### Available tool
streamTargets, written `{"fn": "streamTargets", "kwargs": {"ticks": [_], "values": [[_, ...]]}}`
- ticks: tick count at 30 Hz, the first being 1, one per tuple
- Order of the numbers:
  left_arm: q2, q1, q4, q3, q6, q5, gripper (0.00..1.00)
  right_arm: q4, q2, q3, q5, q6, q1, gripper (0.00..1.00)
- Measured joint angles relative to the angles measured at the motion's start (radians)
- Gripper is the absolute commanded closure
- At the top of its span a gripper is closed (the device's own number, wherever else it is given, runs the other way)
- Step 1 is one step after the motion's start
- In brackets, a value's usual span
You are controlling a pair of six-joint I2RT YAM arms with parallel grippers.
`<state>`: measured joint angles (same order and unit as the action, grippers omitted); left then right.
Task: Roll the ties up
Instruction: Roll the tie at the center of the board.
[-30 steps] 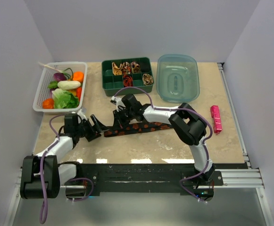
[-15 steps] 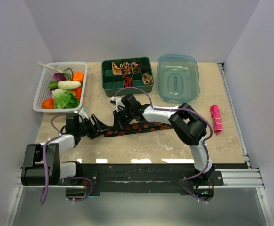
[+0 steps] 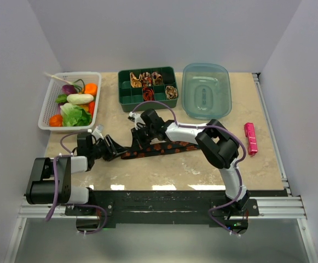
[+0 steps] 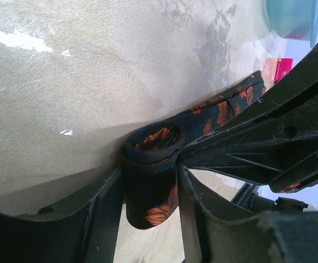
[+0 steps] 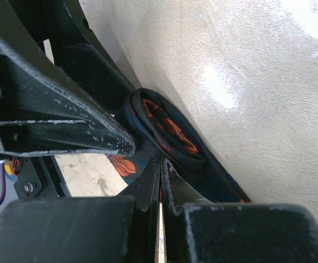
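The long black tie (image 3: 169,147) with orange-red spots lies flat across the middle of the table, with its left end rolled into a small coil (image 4: 153,145). My left gripper (image 3: 116,149) is closing on that coil, which sits between its fingers (image 4: 101,219). My right gripper (image 3: 138,143) meets it from the right. Its jaws are almost together and pinch the tie's fabric right beside the coil (image 5: 167,129). Several rolled ties in tan, red and dark (image 3: 145,79) sit in compartments of the green box (image 3: 127,98) at the back.
A white basket (image 3: 44,112) of toy vegetables stands at the back left. A blue-green plastic tub (image 3: 205,90) is right of the green box. A small pink bar (image 3: 250,138) lies at the right. Purple cables run along both arms.
My left arm has swung forward at the elbow while its gripper stays on the coil, shifted slightly right. The right gripper and the tie have hardly moved.
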<state>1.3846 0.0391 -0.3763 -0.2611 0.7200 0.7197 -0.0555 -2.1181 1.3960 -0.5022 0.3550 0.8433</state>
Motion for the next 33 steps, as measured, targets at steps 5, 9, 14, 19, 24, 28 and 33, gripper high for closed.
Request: {"fn": "streamTargets", "kwargs": {"ticks": [5, 9, 14, 19, 24, 28, 33], "values": [[0.004, 0.000, -0.036, 0.027, 0.009, -0.010, 0.75, 0.000, -0.003, 0.002, -0.018, 0.003, -0.005, 1.00], [0.004, 0.000, -0.056, 0.037, 0.022, -0.014, 0.88, 0.001, -0.003, 0.002, -0.018, 0.003, -0.005, 1.00], [0.003, 0.000, -0.049, 0.035, 0.021, -0.014, 0.96, 0.003, -0.003, 0.002, -0.023, 0.007, -0.006, 1.00], [-0.023, -0.003, 0.044, -0.003, 0.001, -0.032, 0.99, 0.000, -0.001, 0.003, -0.026, 0.014, -0.011, 1.00], [-0.080, -0.006, 0.196, -0.068, -0.055, -0.093, 1.00, -0.004, 0.013, 0.000, -0.011, 0.019, -0.025, 1.00], [-0.109, -0.012, 0.313, -0.135, -0.095, -0.159, 1.00, -0.009, 0.033, -0.016, -0.002, 0.023, -0.045, 1.00], [-0.107, -0.080, 0.449, -0.222, -0.133, -0.262, 1.00, -0.011, 0.036, -0.016, 0.014, 0.026, -0.054, 1.00]]}}
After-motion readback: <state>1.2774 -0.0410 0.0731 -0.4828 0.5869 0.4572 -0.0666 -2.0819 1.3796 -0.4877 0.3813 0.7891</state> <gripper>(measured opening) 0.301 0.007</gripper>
